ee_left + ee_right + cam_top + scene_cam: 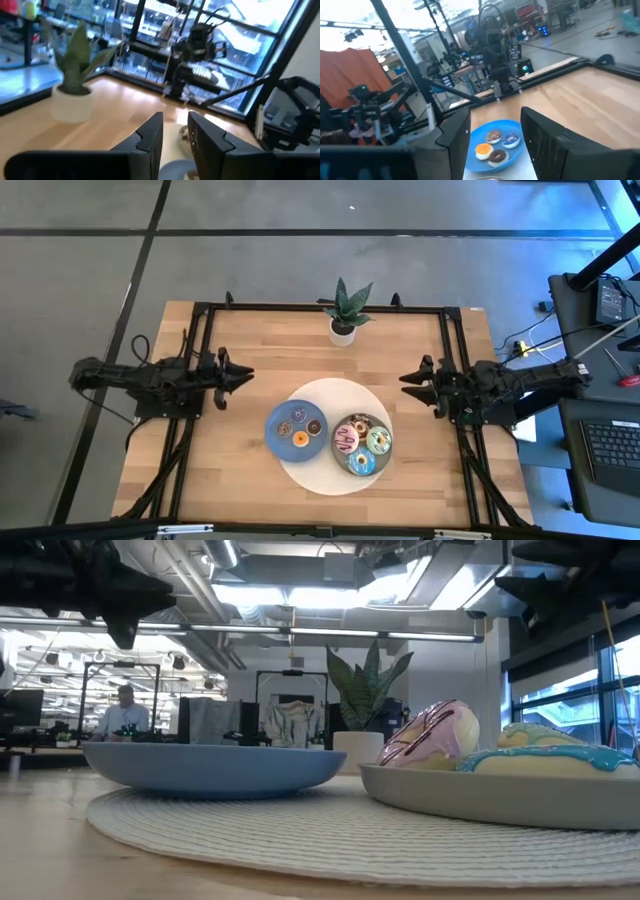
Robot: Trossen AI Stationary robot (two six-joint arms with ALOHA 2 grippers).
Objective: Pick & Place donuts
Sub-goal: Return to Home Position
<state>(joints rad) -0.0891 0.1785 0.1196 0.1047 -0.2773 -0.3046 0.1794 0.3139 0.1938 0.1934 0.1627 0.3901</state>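
Observation:
Several mini donuts, among them an orange one (300,439) and a brown one (314,427), lie on a blue plate (277,430). Larger iced donuts lie on a grey plate (386,428): pink (345,442), green (378,442), blue (360,464) and brown (360,423). The low view shows the pink donut (430,735) propped up on the grey plate (480,795), next to the blue plate (215,768). My left gripper (244,375) hovers open, left of the plates. My right gripper (405,380) hovers open to their right. The right wrist view shows the mini donuts (495,146) between its fingers (455,137).
Both plates rest on a round white woven mat (330,395) near the table's middle. A potted plant (343,315) stands by the far edge. A black frame (320,307) runs around the tabletop. Bare wood lies left and right of the mat.

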